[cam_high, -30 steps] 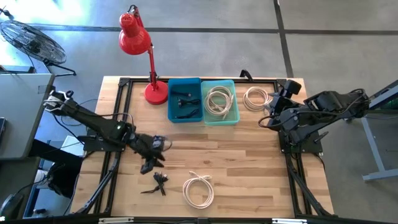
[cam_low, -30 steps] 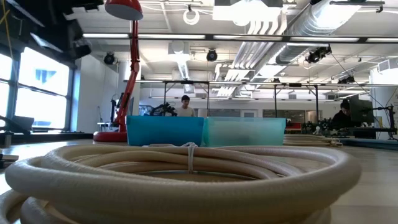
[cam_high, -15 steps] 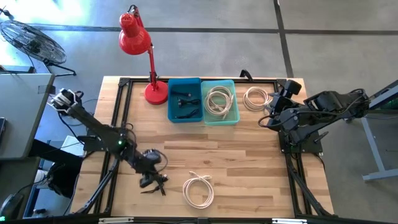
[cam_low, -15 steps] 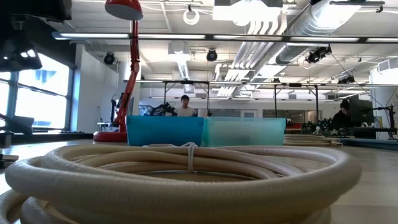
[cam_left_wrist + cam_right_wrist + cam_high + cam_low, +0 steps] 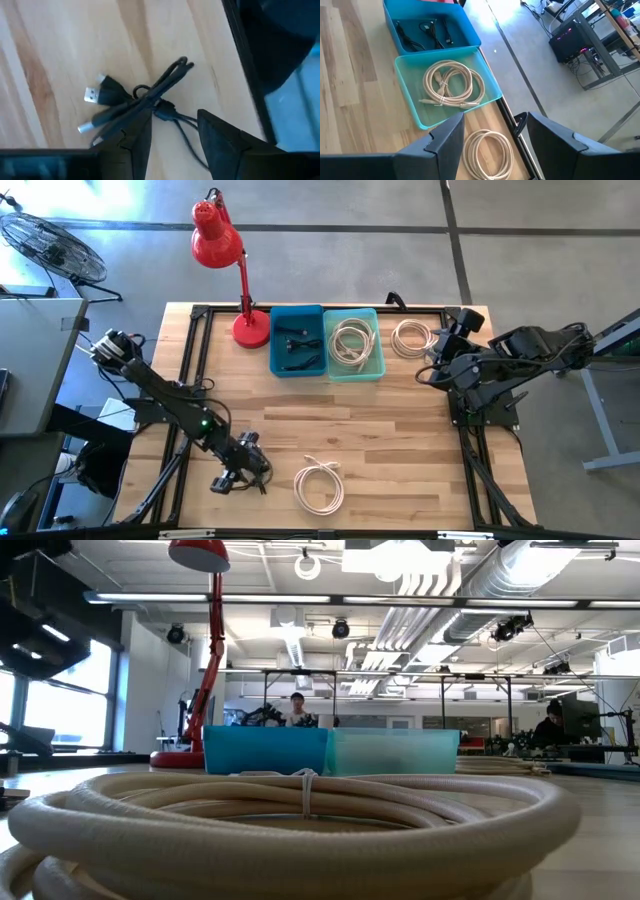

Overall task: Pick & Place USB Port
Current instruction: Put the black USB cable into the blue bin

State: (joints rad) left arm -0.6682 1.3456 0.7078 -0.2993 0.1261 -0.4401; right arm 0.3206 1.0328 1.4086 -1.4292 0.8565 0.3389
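black USB cable point(image 5: 137, 102), left hand point(image 5: 172, 131) open above

A bundled black USB cable point(image 5: 142, 102) lies flat on the wooden table, low and left of centre in the high view. Its strands are gathered at the middle, with silver-tipped plugs fanning toward one end.

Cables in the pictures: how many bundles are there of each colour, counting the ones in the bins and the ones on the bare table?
White cable coils: 3, one in the light teal bin, one on the table right of that bin, one near the front edge.
Black cable bundles: at least 2, one under the left gripper, the rest in the blue bin, number unclear.
Total: at least 5.
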